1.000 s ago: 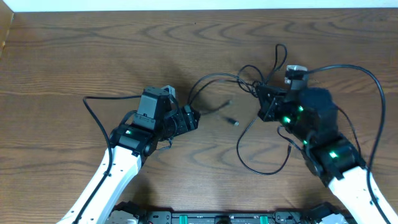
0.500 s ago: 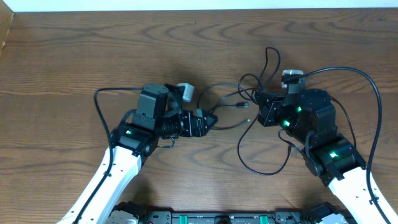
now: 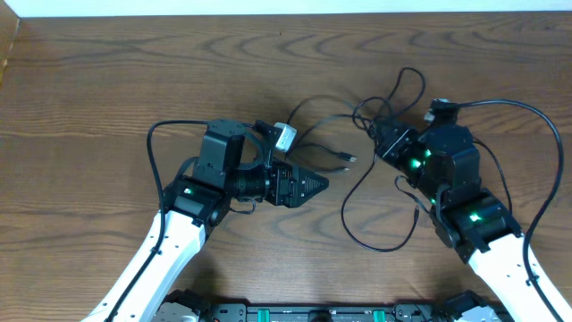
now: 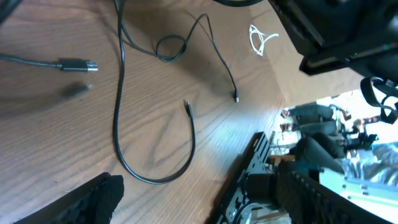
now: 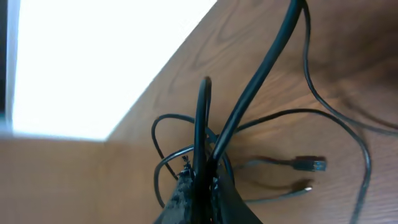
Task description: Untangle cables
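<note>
Several thin black cables [image 3: 393, 97] hang tangled above the wooden table right of centre. A long loop [image 3: 343, 215] trails toward the front. My right gripper [image 3: 386, 143] is shut on a bunch of the black cables [image 5: 202, 124], which rise between its fingertips [image 5: 199, 182]. Two plug ends [image 5: 311, 165] dangle above the wood beyond. My left gripper [image 3: 311, 186] points right, open and empty, just left of a plug [image 3: 350, 159]. In the left wrist view its fingers [image 4: 199, 199] straddle bare wood near the black loop [image 4: 118, 124] and the plug [image 4: 78, 64]. A small white cord [image 4: 261, 38] lies farther off.
The table's far edge meets a white strip [image 3: 286, 7] at the back. Thicker black arm wires [image 3: 152, 148] arch over the right arm [image 3: 545, 134] and beside the left arm. The table's front edge and the mounting rail [image 4: 249, 180] show in the left wrist view.
My left arm has swung right toward the cables and its gripper now points right. My right gripper has shifted slightly right with the cables. The loose plug has moved up and right.
</note>
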